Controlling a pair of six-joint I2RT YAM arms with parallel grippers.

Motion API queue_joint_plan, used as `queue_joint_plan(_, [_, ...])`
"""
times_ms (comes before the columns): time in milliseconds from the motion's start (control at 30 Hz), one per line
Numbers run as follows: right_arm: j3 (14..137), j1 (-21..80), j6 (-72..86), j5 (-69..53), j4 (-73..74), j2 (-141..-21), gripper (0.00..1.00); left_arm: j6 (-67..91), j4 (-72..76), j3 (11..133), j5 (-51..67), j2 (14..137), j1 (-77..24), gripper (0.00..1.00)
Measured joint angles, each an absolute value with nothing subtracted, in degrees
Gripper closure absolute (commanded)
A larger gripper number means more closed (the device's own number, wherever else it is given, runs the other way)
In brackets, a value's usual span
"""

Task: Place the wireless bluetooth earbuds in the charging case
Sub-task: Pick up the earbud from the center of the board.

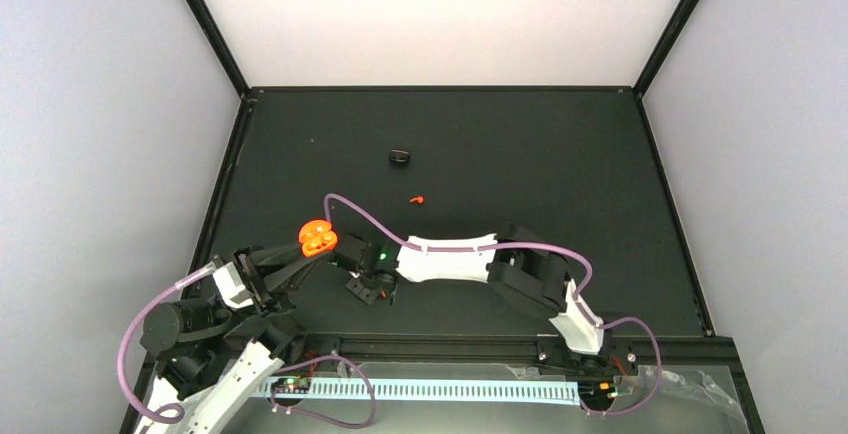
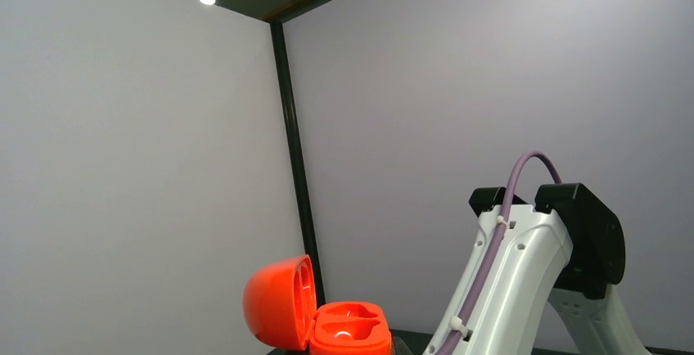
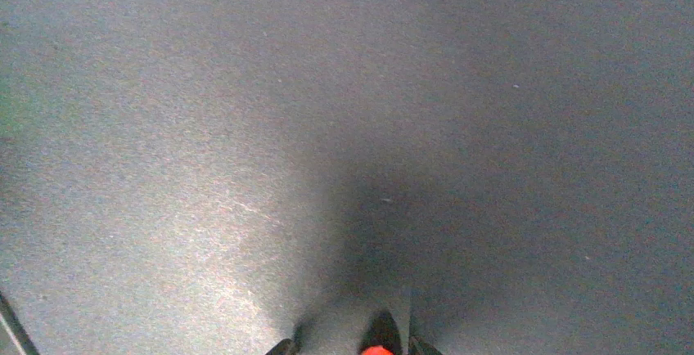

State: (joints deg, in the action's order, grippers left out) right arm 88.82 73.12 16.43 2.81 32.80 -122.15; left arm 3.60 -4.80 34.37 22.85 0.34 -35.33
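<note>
Charging case (image 1: 318, 238) — lid open, gripped by the closed left end effector (image 1: 306, 252) above the counter (image 1: 520, 154). The right end effector (image 3: 352, 348), just right of the case, appears to pinch a red earbud (image 3: 376, 352). A second earbud (image 1: 417, 199) lies beyond the case. Insertion step — next, align the earbud over a well.

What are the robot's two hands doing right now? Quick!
Left hand: closed, holding the open charging case.
Right hand: looks closed on a tiny red earbud, which barely shows between its fingertips.

Open orange case (image 1: 318, 239) aloft; one earbud (image 1: 417, 199) lies well apart.
</note>
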Motion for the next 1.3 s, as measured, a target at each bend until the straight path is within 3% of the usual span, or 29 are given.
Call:
queue_joint_plan(933, [85.9,73.2,18.1,7.0,32.0,-120.5,0.78,3.6,-4.9,34.4,22.7,0.3,-35.3,0.98])
queue_joint_plan(1300, [86.4,73.2,17.9,7.4,33.0,-120.6,0.89,3.5,-4.9,34.4,22.7,0.3,-35.3,0.98])
